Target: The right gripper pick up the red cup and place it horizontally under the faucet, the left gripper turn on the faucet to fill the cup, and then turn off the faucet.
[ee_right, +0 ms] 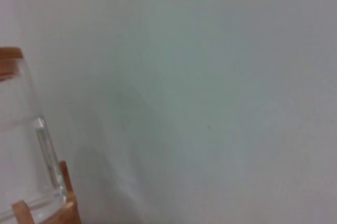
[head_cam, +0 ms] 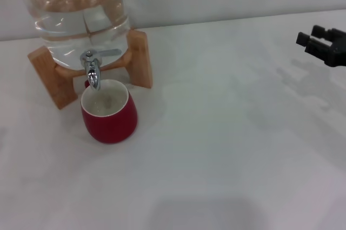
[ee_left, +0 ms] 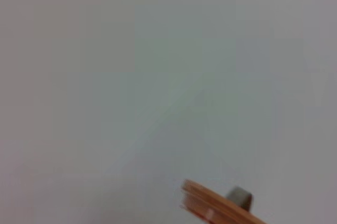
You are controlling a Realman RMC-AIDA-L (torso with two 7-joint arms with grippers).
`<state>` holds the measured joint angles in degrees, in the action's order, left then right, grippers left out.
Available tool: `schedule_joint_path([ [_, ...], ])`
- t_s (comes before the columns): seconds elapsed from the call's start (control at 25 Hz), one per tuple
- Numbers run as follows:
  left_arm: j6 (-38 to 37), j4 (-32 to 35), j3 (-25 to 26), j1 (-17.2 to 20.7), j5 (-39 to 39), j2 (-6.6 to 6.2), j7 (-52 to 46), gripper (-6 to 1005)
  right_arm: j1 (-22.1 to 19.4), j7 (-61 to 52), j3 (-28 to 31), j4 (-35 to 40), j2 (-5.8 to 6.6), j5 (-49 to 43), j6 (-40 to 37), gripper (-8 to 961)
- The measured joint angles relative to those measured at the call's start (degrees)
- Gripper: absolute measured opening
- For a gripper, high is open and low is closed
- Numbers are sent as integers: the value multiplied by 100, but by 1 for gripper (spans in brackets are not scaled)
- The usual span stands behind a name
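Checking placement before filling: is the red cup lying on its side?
No, the red cup stands upright under the faucet.

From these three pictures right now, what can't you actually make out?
- Left hand: in no view.
- Right hand: at the head view's right edge, arm cut off; partly open.
- Water jar: top cut off by the head view's upper edge.
- Red cup: water level too faint to judge; handle hidden behind it.
- Faucet: flowing or not, too small to tell.
- Wooden stand: clear in the head view, cut off in the right wrist view.

Red cup [head_cam: 110, 119] showing dark red, white inside; faucet [head_cam: 93, 67] gleaming chrome; wooden stand [head_cam: 141, 57] showing tan; right gripper [head_cam: 319, 42] showing black.
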<state>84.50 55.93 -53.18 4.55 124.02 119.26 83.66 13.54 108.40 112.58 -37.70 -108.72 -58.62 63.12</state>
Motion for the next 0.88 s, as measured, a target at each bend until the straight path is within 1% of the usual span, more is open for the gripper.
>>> schedule_joint_path([
  [0.2, 318, -739, 777, -222, -209, -34, -36, 876, -30, 329, 326, 0, -86, -2, 493, 532],
  [0.4, 305, -1139, 1242, -287, -496, -35, -167, 876, -70, 419, 675, 0, -142, -1, 936, 531],
  [0.52, 289, -1240, 1535, -295, -740, -38, -259, 876, -83, 542, 775, 0, -174, 0, 1148, 532],
  [0.76, 218, -1415, 1731, -316, -901, -41, -265, 876, -101, 683, 787, 69, -219, 76, 1297, 533],
  [0.88, 143, -1527, 1867, -350, -958, -37, -253, 876, -157, 749, 878, 172, -287, 176, 1344, 533],
])
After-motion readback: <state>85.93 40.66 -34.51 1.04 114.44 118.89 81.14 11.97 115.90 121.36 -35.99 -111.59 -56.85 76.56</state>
